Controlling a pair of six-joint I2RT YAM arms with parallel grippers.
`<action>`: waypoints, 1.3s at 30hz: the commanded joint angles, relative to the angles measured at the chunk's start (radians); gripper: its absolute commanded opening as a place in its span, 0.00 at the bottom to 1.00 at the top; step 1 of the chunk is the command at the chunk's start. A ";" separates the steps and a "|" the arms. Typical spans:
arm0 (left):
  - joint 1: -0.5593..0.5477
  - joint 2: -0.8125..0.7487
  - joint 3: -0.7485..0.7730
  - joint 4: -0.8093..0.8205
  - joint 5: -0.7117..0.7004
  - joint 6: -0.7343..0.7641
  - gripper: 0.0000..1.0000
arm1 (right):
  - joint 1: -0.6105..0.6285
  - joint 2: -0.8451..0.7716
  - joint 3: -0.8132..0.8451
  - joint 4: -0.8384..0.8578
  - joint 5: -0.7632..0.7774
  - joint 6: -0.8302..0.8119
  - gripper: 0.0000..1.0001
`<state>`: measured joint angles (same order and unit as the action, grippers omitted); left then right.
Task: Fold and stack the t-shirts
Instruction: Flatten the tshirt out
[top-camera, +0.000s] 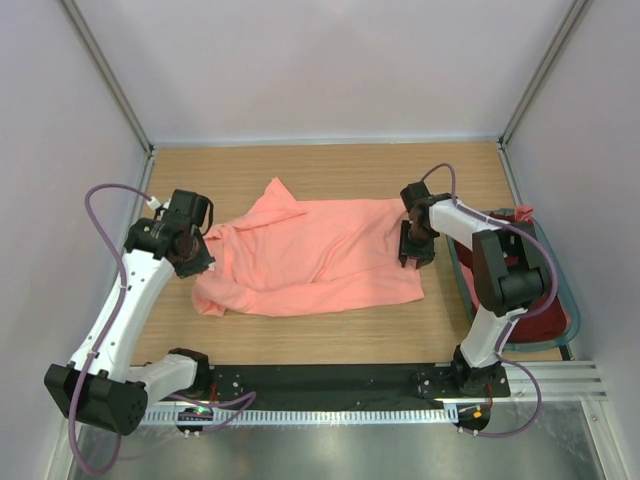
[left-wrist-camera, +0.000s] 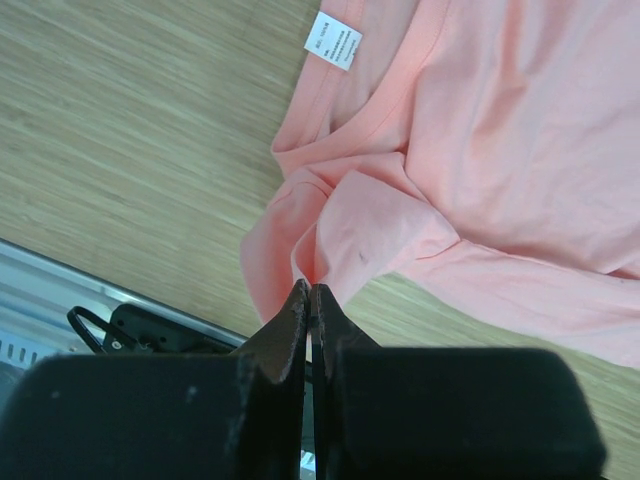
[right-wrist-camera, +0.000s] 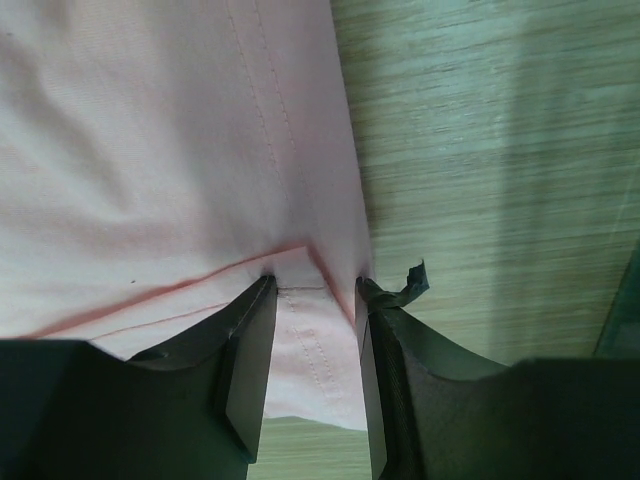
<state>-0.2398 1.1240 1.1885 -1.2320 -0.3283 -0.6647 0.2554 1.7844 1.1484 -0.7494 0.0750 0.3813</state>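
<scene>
Barely started, I judge: the salmon-pink t-shirt (top-camera: 320, 262) lies unfolded, my left gripper (left-wrist-camera: 309, 293) shut at its sleeve, my right gripper (right-wrist-camera: 315, 300) half-open astride the hem (maroon cloth (top-camera: 556, 314) waits in the basket (top-camera: 572, 298)).

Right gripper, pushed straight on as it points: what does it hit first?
Likely the salmon-pink t-shirt: its hem lies between the right gripper's open fingers, with the table beneath; depth unclear.
</scene>
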 joint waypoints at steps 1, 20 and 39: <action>0.005 -0.006 0.003 0.029 0.023 0.013 0.00 | 0.004 0.009 0.028 0.030 -0.012 0.019 0.44; 0.004 0.014 0.006 0.046 0.040 0.022 0.00 | 0.028 -0.008 0.031 0.004 0.012 0.025 0.43; 0.004 0.020 0.033 0.034 0.044 0.031 0.00 | 0.028 0.046 0.011 0.033 0.028 0.004 0.38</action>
<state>-0.2398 1.1526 1.1885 -1.2129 -0.2905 -0.6456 0.2798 1.8133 1.1610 -0.7357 0.0841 0.3946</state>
